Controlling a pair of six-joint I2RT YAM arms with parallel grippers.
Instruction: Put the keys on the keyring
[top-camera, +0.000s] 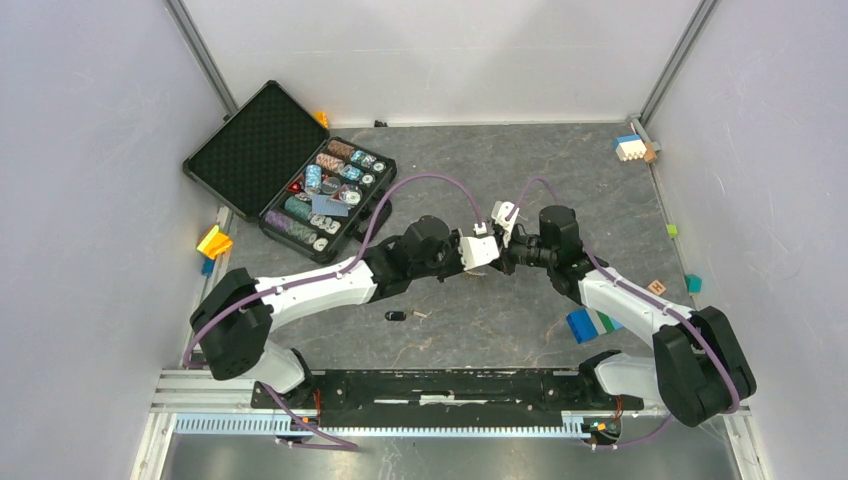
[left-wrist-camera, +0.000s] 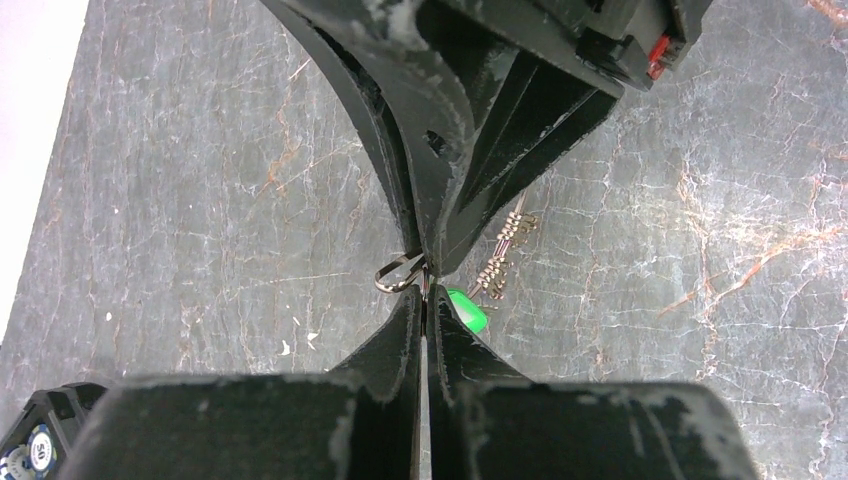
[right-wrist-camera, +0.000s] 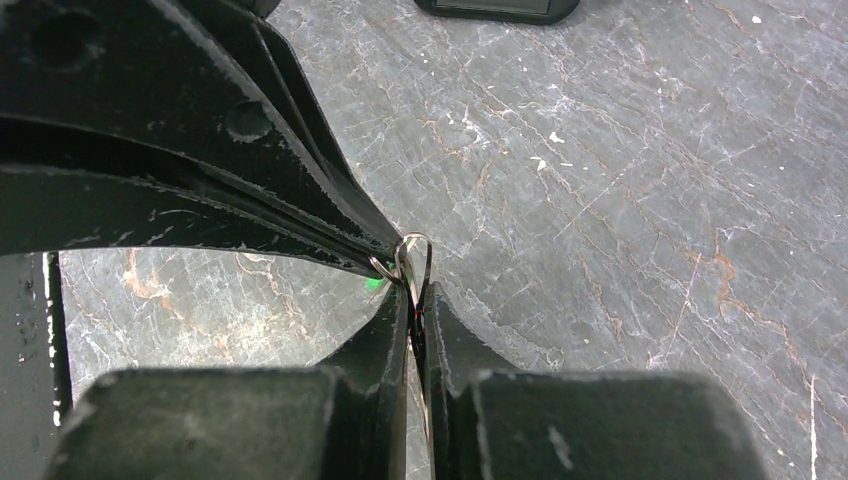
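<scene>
Got the keyring (right-wrist-camera: 414, 238) up off the table (top-camera: 500, 330), mid-workspace, pinched where both tool tips meet. Reads as a thin silver wire loop, nearly edge-on from the right wrist. Carries no keys, leaving aside the green one. Sits above the green key (left-wrist-camera: 467, 311). Can't tell whether that's threaded onto the wire yet.

Clamped on the keyring with the right gripper (right-wrist-camera: 415, 315), with the wire down between the pads. Closed all the way on the left gripper (left-wrist-camera: 425, 300), tip to tip with the right, right at the ring. Can't tell whether nipping ring wire.

Found the black key (top-camera: 395, 316) flat on the table, nearer the arm bases, well apart from the ring, in neither tool.

Handling, as a guess:
- Expect light, stiff, springy wire. Slick too, so likely to swivel or pop out of a two-point pinch.
- Grip across the flat of the loop, away from the split end, leaving the coil free to open.
- Expect small, rigid, light keys, with plastic heads less slippery than the blades.
- Hold by the head edge, keeping the hole clear.
</scene>
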